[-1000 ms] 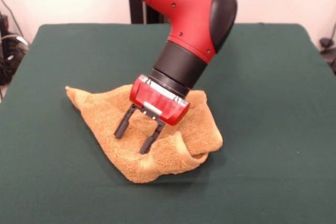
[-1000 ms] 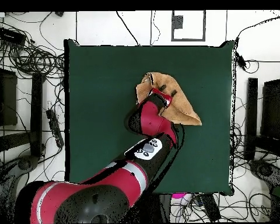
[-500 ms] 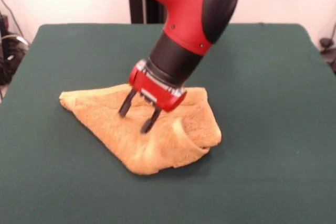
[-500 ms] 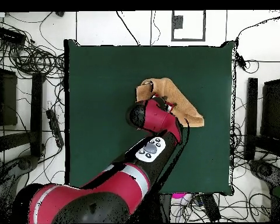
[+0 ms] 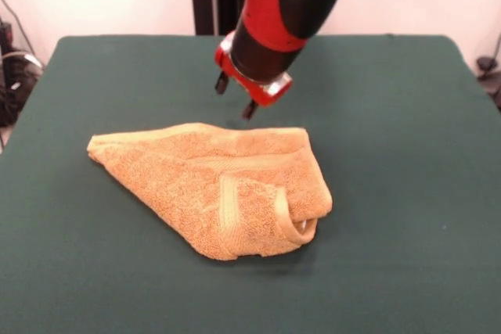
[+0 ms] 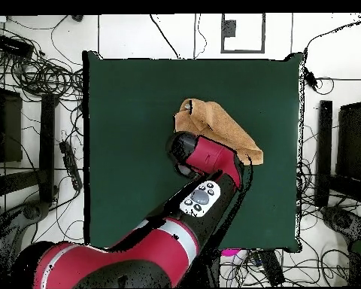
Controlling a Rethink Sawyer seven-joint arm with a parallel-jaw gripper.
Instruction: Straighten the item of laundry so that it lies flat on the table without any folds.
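**A:** Front view first: what is hard to read?

**B:** The gripper [image 5: 236, 96]. Only two short dark fingertips [image 5: 250, 110] poke out under the red wrist, standing apart with a gap between them and nothing held. They hang clear above the table [image 5: 407, 154], just behind the towel's far edge. The arm itself runs off the top of the frame.

**A:** And the towel?

**B:** One orange-tan towel [image 5: 215, 185], near the table's middle, lying folded into a rough triangle. One corner points out to the picture's left; at the front right an edge is rolled over into a small loop. A woven band [image 5: 227, 220] runs across the nearer part. Something pale shows inside the loop, too small to identify.

**A:** Overhead view?

**B:** The arm [image 6: 202, 162] lies across the towel [image 6: 213, 124] and hides its lower part; the gripper is under the arm, unseen. One towel, one arm. Cables [image 6: 40, 75] lie tangled on the floor around the table [image 6: 131, 113], none on the green top
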